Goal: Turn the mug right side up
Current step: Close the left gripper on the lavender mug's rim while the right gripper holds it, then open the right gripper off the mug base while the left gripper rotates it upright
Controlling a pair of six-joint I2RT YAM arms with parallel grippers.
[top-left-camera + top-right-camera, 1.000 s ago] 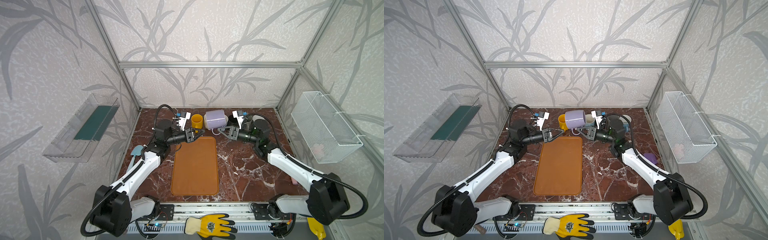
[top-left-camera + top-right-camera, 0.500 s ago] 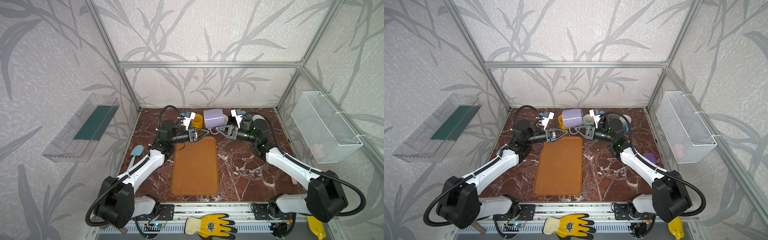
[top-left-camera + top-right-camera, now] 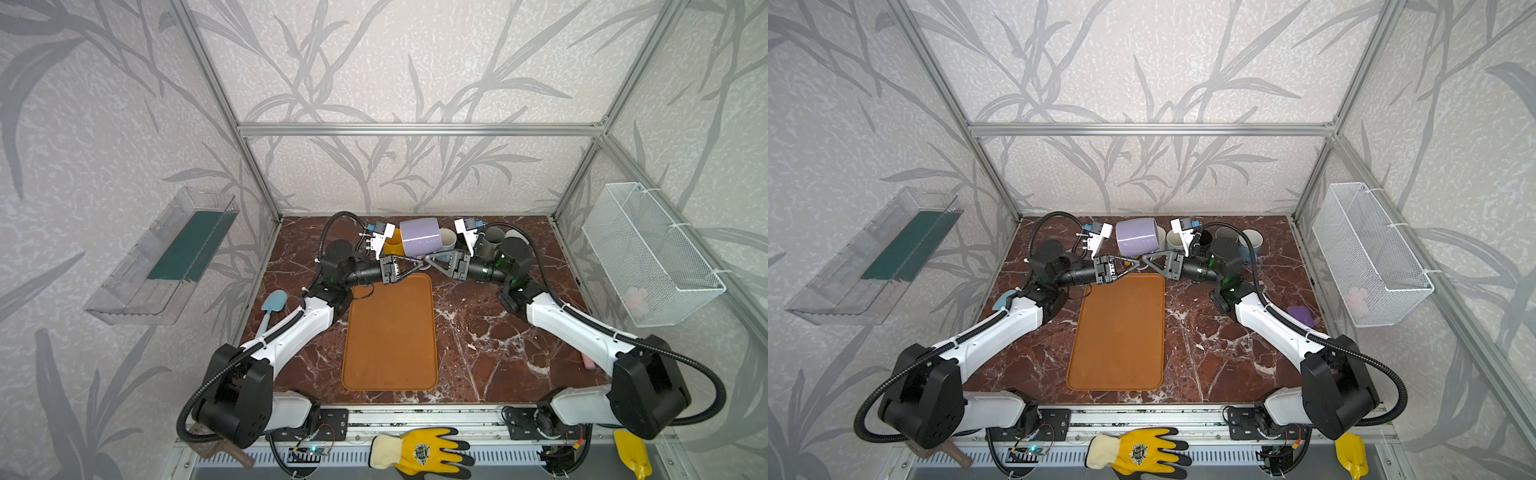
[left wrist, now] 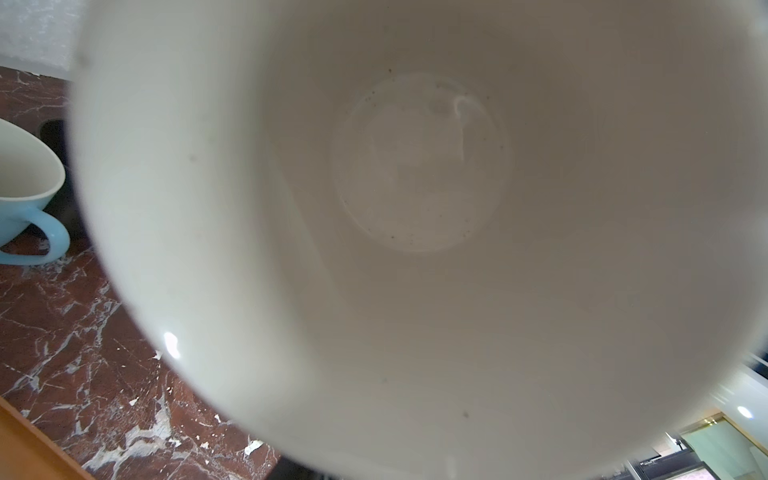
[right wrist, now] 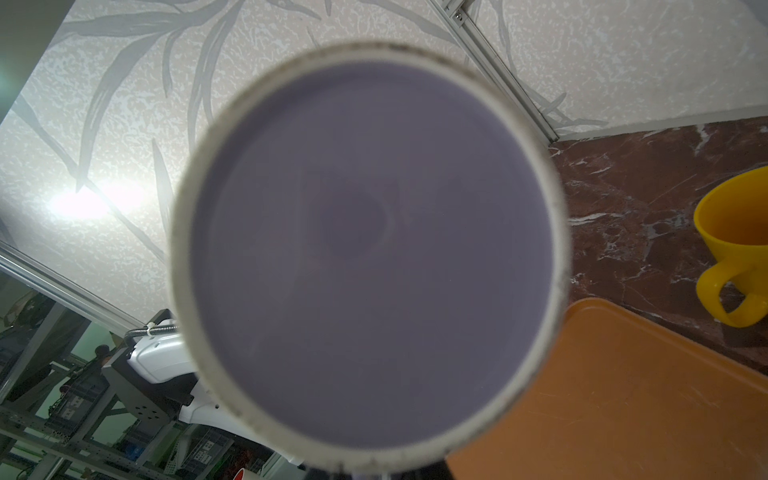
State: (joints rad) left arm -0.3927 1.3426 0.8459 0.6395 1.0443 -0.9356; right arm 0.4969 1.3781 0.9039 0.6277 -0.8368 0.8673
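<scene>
A lilac mug [image 3: 419, 237] [image 3: 1137, 237] hangs on its side above the far end of the table. Its white inside [image 4: 415, 208] faces the left wrist camera and its lilac base [image 5: 374, 249] faces the right wrist camera. My right gripper [image 3: 428, 262] [image 3: 1145, 260] is shut on the mug from below, apparently at its handle. My left gripper [image 3: 413, 266] [image 3: 1133, 265] is slightly open just under the mug's rim, its tips almost meeting the right gripper's. The mug hides both pairs of jaws in the wrist views.
An orange mat [image 3: 390, 332] lies in the middle. A yellow mug [image 3: 392, 247] [image 5: 735, 232], a light blue cup [image 4: 25, 199] and grey mugs [image 3: 492, 241] stand along the back. A blue spatula [image 3: 272, 303] lies at the left, and a wire basket [image 3: 648, 253] hangs on the right wall.
My left gripper has moved slightly right, to just under the mug. The right gripper has shifted the mug slightly left.
</scene>
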